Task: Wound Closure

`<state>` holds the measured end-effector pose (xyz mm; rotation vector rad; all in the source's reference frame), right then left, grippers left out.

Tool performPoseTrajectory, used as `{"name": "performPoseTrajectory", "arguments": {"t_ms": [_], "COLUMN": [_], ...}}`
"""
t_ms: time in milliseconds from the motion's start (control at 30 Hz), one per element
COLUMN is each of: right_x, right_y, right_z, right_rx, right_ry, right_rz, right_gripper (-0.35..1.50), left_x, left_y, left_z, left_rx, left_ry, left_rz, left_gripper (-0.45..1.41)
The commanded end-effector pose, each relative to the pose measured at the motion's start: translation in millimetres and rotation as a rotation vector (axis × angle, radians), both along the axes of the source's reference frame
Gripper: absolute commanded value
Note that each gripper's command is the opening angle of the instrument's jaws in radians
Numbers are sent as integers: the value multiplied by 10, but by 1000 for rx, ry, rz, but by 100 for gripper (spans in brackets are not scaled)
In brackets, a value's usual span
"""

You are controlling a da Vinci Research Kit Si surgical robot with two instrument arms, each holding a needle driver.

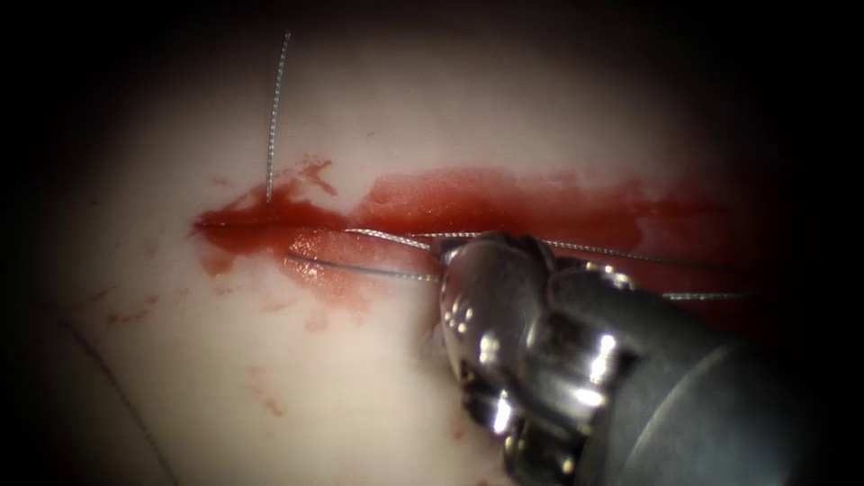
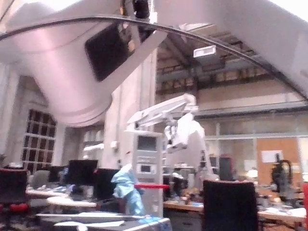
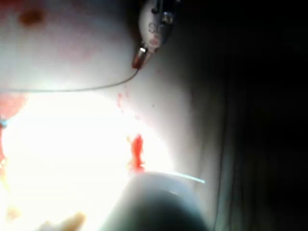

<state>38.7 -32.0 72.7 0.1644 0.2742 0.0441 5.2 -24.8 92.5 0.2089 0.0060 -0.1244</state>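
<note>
Pale tissue (image 1: 360, 387) across the endoscope view, with a horizontal cut (image 1: 261, 225) through its middle. Red fluid (image 1: 468, 202) pooled along the cut and smeared over the far edge toward the right. Entering from the lower right, the right arm's tool (image 1: 447, 256), tip resting at the near edge of the cut about midway along it. Jaws together, at the pale braided thread that comes out of the cut just left of the tip. Seen in the right wrist view: the other arm's tool (image 3: 139, 60) pinched shut on a different strand (image 3: 72, 89), which arcs away over the tissue (image 3: 72, 48). Needle or thread, cannot tell; lying on the surface, not visibly in the tissue. Braided thread (image 1: 274, 117) running from the far side down to the cut's left part, with more lengths along the cut beside the tool.
</note>
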Motion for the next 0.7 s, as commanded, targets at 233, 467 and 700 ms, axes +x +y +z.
{"name": "performPoseTrajectory", "arguments": {"t_ms": [233,467,700], "right_x": [10,10,9], "right_y": [10,10,10], "right_z": [0,0,0], "right_rx": [-5,-4,-4], "right_ry": [3,3,3], "right_rz": [3,2,2], "right_gripper": [91,93,93], "left_x": [44,2,-47], "left_y": [10,32,65], "left_z": [-34,-64,-156], "left_rx": [62,306,130], "left_ry": [60,-228,-590], "left_rz": [-89,-72,-395], "left_gripper": [69,126,91]}}
